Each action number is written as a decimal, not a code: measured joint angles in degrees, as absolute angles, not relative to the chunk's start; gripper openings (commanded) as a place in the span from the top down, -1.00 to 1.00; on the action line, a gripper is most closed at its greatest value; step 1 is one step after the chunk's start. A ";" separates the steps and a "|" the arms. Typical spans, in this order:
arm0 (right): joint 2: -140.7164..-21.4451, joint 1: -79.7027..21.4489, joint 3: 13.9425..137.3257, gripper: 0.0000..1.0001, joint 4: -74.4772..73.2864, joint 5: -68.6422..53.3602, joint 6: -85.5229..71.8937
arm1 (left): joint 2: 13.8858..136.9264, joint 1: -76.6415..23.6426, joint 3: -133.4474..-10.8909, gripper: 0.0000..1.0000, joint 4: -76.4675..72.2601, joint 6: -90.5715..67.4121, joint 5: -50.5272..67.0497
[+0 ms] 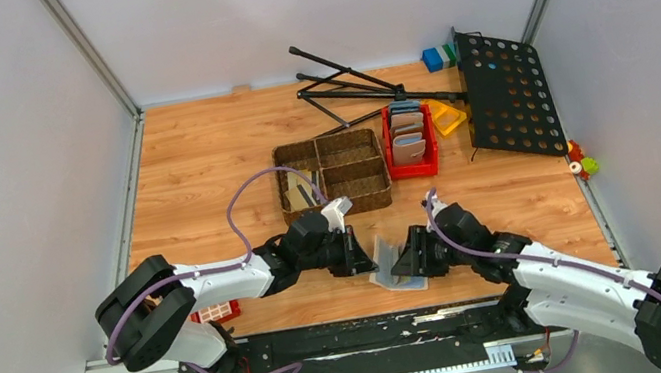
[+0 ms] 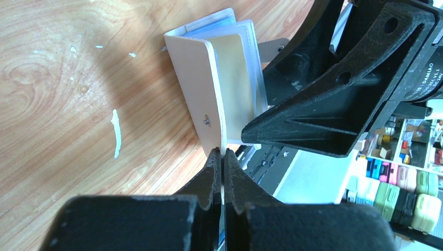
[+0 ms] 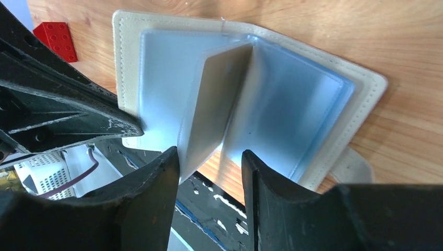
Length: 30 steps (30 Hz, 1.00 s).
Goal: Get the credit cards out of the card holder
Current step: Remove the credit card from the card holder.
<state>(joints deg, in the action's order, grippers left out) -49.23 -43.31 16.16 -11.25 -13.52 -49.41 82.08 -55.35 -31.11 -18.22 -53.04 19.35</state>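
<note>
The card holder (image 1: pixel 395 267) is lying open at the near edge of the table (image 1: pixel 202 167), between the two arms, with its pale blue pocketed inside facing the right wrist camera. The left pincer (image 2: pixel 222 157) is pinching the rim of the beige cover, its jaws pressed fully together on that edge, and is propping the cover up at a tilt off the wood. The right pincer (image 3: pixel 209 162) is standing roughly half apart, straddling the lower edge of a clear sleeve leaf (image 3: pixel 198 141) that is rising from the spine with a tan-gold card (image 3: pixel 222 89) inside it; its jaws are flanking the leaf rather than clamping it, so it is gripping nothing as far as the views are showing.

The step in hand, as I am judging it, is getting hold of that card to draw it out. Doing it well is going to depend on catching the card's own edge and not merely the slippery plastic around it, since squeezing sleeve and card together is likely to drag the whole wallet along; the pull is best running straight along the pocket's opening, slowly, with the left side anchoring the cover against it. Whether the card's edge is protruding beyond the sleeve I cannot tell; other cards in the remaining pockets are not clearly showing.
</note>
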 measured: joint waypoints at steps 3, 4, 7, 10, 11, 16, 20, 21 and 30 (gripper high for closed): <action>-47.92 -42.63 15.03 0.12 -11.57 -13.39 -49.47 | 82.08 -55.37 -31.11 1.00 -17.91 -52.97 19.35; -47.51 -42.41 14.50 0.13 -11.64 -13.39 -49.52 | 82.08 -55.37 -31.11 1.00 -17.80 -52.97 19.35; -47.03 -41.98 13.13 0.13 -11.62 -13.45 -49.71 | 82.08 -55.37 -31.11 1.00 -17.80 -52.97 19.40; -47.40 -41.78 12.75 -0.02 -11.38 -13.65 -49.93 | 82.08 -55.37 -31.11 1.00 -17.82 -52.97 19.42; -47.94 -41.78 12.80 -0.09 -10.83 -14.04 -49.93 | 82.08 -55.37 -31.11 1.00 -17.82 -52.97 19.44; -50.70 -41.69 14.52 -0.14 -9.56 -15.77 -49.58 | 82.19 -55.37 -31.11 0.81 -17.89 -52.77 19.55; -50.78 -41.69 14.76 0.17 -9.61 -16.25 -49.17 | 83.09 -55.37 -31.11 0.23 -18.50 -52.82 19.64; -50.78 -41.69 14.76 0.24 -9.63 -16.25 -49.04 | 83.31 -55.37 -31.11 0.16 -18.63 -52.47 19.68; -51.24 -41.69 14.76 0.75 -10.55 -15.49 -48.56 | 87.31 -55.37 -31.11 0.07 -21.34 -53.08 20.58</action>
